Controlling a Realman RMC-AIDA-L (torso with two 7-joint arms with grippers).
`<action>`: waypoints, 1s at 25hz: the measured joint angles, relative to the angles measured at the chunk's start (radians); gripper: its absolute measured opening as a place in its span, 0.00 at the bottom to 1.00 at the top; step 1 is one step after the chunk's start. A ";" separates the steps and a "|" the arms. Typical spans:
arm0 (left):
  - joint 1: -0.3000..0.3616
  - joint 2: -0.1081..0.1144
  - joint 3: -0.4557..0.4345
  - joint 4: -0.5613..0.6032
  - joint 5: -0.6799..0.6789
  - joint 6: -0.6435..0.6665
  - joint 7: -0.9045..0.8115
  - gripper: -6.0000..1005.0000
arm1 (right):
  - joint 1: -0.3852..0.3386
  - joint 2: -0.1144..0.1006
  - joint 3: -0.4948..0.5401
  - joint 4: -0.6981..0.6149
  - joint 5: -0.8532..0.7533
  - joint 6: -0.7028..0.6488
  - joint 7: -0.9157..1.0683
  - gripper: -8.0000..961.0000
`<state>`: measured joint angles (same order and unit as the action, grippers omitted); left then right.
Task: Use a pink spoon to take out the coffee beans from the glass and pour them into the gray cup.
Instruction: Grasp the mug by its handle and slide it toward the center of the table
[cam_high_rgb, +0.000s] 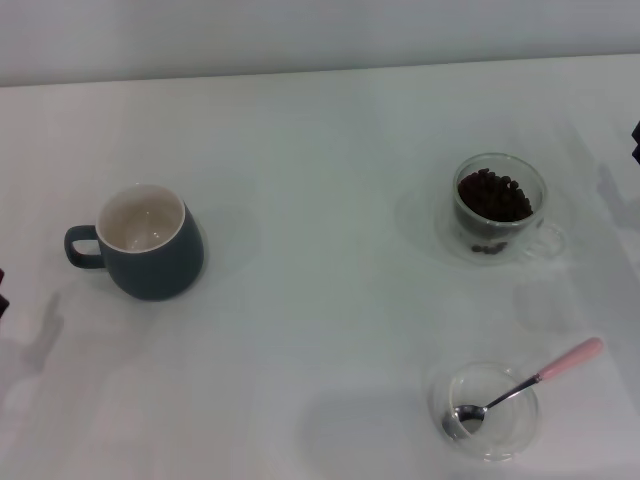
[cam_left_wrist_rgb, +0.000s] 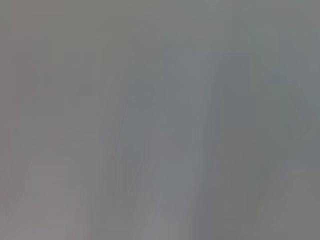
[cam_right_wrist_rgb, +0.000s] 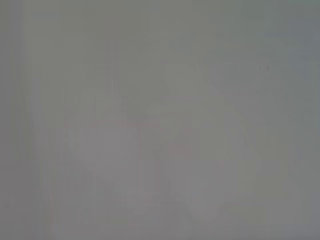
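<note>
Two grippers barely peek in at our table's edges, fingers unreadable; pink spoon (cam_high_rgb: 528, 387) rests in the dish (cam_high_rgb: 487, 411), beans (cam_high_rgb: 492, 196) fill the glass (cam_high_rgb: 500, 208), gray cup (cam_high_rgb: 148, 241) far left

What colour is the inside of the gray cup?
Cream-white inside the gray cup, clearest in the head view.

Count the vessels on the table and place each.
3: the gray cup on the robot's left, the glass of coffee beans far right, and a shallow glass dish near right holding the pink spoon.
</note>
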<state>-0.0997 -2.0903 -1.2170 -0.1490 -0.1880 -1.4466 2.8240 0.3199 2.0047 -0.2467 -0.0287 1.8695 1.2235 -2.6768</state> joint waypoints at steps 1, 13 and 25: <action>0.007 0.000 0.001 0.003 0.007 0.005 -0.001 0.86 | 0.003 0.000 0.000 -0.003 0.000 -0.004 0.000 0.71; -0.035 0.006 0.011 0.016 0.024 0.137 -0.007 0.86 | 0.015 0.000 -0.009 -0.003 -0.006 -0.019 0.000 0.71; -0.133 0.009 0.015 0.028 0.061 0.250 0.001 0.84 | 0.000 0.000 -0.009 0.001 -0.006 -0.014 0.000 0.71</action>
<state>-0.2327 -2.0812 -1.2025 -0.1212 -0.1270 -1.1962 2.8251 0.3196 2.0048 -0.2562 -0.0278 1.8637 1.2095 -2.6768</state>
